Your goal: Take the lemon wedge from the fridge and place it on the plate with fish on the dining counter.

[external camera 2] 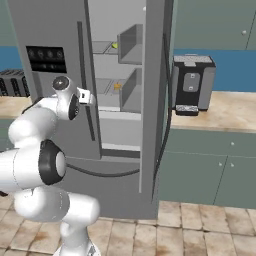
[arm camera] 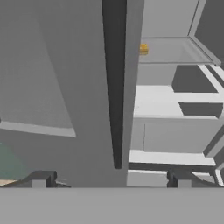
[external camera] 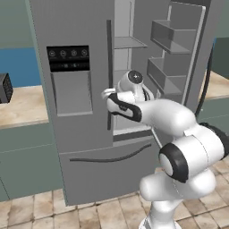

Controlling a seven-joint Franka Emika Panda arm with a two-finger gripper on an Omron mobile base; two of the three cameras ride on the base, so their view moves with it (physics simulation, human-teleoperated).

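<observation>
The grey fridge (external camera: pixel 71 112) has its left door closed and its right door (external camera 2: pixel 153 100) swung open. The lemon wedge (external camera 2: pixel 115 45), a tiny yellow-green piece, lies on an upper shelf inside. An orange-yellow piece (external camera 2: pixel 117 86) (arm camera: pixel 143 49) sits one shelf lower. My gripper (external camera: pixel 106 94) (external camera 2: pixel 91 97) (arm camera: pixel 110 181) is open and holds nothing. It hovers just in front of the left door's dark bar handle (arm camera: pixel 116 87), at the edge of the opening and below the wedge's shelf. The plate with fish and the dining counter are out of view.
A dark coffee machine (external camera 2: pixel 192 85) stands on the beige counter (external camera 2: pixel 225 112) with grey-green cabinets to the right of the fridge. A black appliance (external camera: pixel 4 88) sits on the counter to the left. The open door's bins (external camera: pixel 167 53) jut out on the right.
</observation>
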